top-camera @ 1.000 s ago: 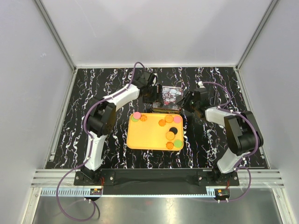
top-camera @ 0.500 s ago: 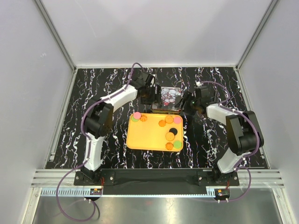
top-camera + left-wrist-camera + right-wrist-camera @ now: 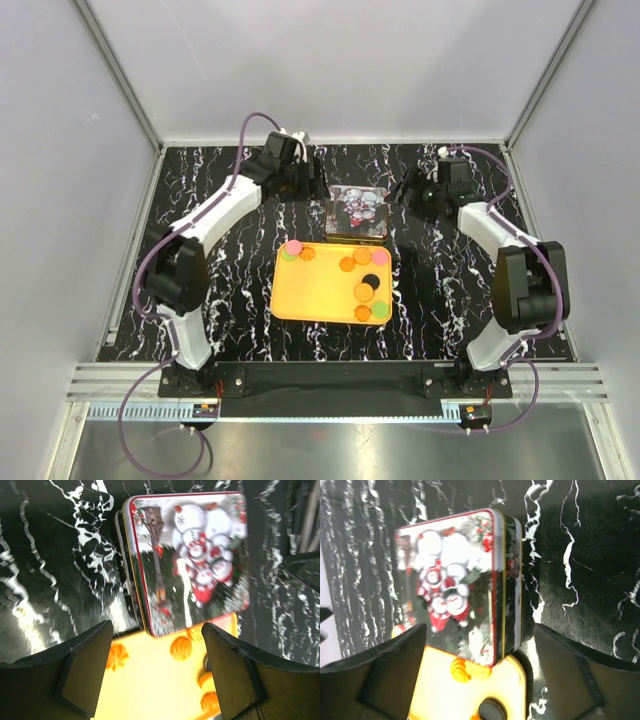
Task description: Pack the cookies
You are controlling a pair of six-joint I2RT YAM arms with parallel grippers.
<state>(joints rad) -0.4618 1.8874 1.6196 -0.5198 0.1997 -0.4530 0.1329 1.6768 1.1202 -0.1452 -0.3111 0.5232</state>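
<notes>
Several cookies lie on the yellow-orange tray (image 3: 318, 293): orange ones (image 3: 365, 292), pink ones (image 3: 293, 247), two green ones (image 3: 381, 307) and a black one (image 3: 370, 280). A closed tin with a snowman lid (image 3: 358, 212) stands at the tray's far edge. My left gripper (image 3: 302, 183) hovers open to the tin's far left, and my right gripper (image 3: 413, 195) hovers open to its right. In the left wrist view the gripper (image 3: 157, 665) frames the tin (image 3: 190, 555) and an orange cookie (image 3: 181, 647). In the right wrist view the gripper (image 3: 480, 675) frames the tin (image 3: 455, 585), an orange cookie (image 3: 460, 670) and a black cookie (image 3: 492, 710). Neither holds anything.
The black marbled table (image 3: 220, 300) is fenced by white walls on three sides. The tin's near edge overlaps the tray's far rim. Both arm bases stand at the near edge.
Both grippers have drawn back from the tin's sides toward the far corners. The right gripper has opened wide. The tin stays at the tray's far edge.
</notes>
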